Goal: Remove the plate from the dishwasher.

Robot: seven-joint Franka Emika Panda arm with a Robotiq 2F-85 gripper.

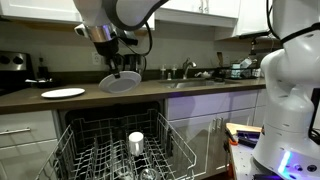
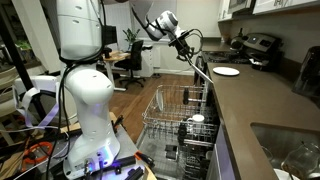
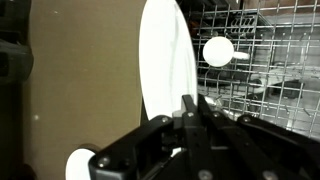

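The greyish-white plate (image 1: 121, 82) hangs tilted in the air, pinched at its rim by my gripper (image 1: 113, 63), which is shut on it. It sits above the back left of the dishwasher (image 1: 120, 148), level with the countertop edge. In the wrist view the plate (image 3: 165, 55) is edge-on, with my gripper (image 3: 190, 103) clamped on its lower rim and the wire rack (image 3: 265, 55) to its right. In an exterior view the gripper (image 2: 190, 50) holds the plate (image 2: 202, 72) over the pulled-out rack (image 2: 178, 108).
A flat white plate (image 1: 63, 93) lies on the brown countertop (image 1: 30, 100) to the left. A white cup (image 1: 136, 141) stands upside down in the rack, also showing in the wrist view (image 3: 218, 50). A sink (image 1: 195, 80) with dishes is at the right.
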